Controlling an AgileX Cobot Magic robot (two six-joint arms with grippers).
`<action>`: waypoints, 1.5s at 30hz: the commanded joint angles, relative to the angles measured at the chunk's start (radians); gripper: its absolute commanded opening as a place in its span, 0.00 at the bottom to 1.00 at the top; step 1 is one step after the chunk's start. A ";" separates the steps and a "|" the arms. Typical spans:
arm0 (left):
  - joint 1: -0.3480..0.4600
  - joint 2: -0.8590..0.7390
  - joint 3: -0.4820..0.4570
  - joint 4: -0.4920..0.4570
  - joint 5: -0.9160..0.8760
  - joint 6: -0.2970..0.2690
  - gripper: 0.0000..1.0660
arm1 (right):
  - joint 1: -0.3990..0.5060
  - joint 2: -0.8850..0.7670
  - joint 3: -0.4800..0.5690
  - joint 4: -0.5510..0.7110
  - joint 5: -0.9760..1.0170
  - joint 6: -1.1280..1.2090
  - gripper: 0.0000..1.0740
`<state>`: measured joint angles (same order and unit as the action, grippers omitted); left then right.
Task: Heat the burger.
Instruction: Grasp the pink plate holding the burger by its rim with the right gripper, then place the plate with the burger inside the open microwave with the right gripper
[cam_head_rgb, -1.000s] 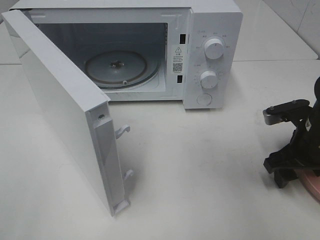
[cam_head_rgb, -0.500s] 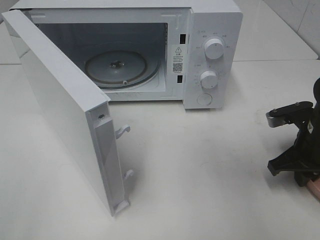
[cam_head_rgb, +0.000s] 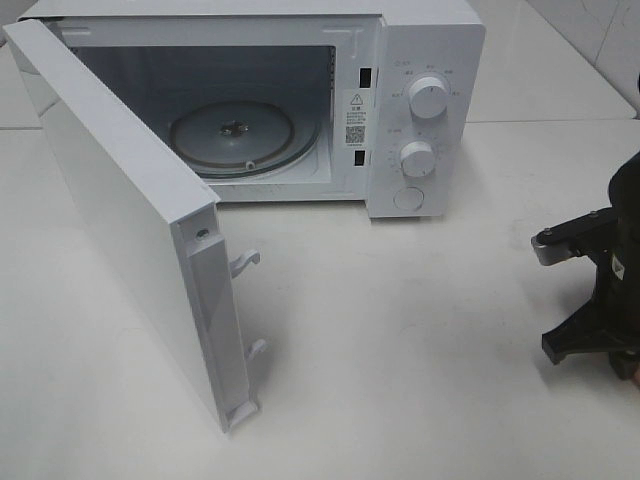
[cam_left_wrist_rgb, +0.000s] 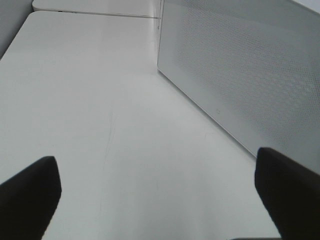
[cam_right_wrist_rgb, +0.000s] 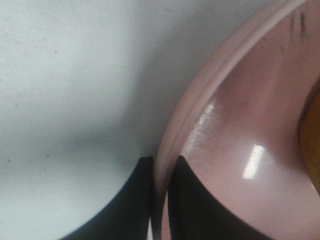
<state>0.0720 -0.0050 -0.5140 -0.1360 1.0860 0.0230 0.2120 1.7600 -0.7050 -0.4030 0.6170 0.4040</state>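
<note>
Where the glossy, round pink plate (cam_right_wrist_rgb: 240, 150) sits well right of the boxy white microwave (cam_head_rgb: 420, 60), the right claw (cam_right_wrist_rgb: 160, 159) is pinched nearly closed on its raised rim. A golden sliver of the burger (cam_right_wrist_rgb: 312, 135) shows on it. The left claw (cam_left_wrist_rgb: 155, 160) gapes wide, holding nothing, beside the microwave's perforated door (cam_head_rgb: 120, 200), swung open before the glass turntable (cam_head_rgb: 232, 135).

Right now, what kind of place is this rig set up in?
Probably a tabletop kitchen mock-up rather than a real kitchen: a white microwave with its door open and its glass turntable bare, standing on a plain white table, plus a pink plate.
</note>
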 joint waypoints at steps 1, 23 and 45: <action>0.001 -0.016 0.000 -0.008 -0.015 0.002 0.92 | 0.018 -0.008 0.009 -0.070 0.033 0.063 0.00; 0.001 -0.016 0.000 -0.008 -0.015 0.002 0.92 | 0.171 -0.043 0.009 -0.289 0.248 0.257 0.00; 0.001 -0.016 0.000 -0.008 -0.015 0.002 0.92 | 0.351 -0.262 0.014 -0.286 0.374 0.175 0.00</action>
<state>0.0720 -0.0050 -0.5140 -0.1360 1.0860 0.0230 0.5450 1.5180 -0.6920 -0.6400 0.9350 0.5920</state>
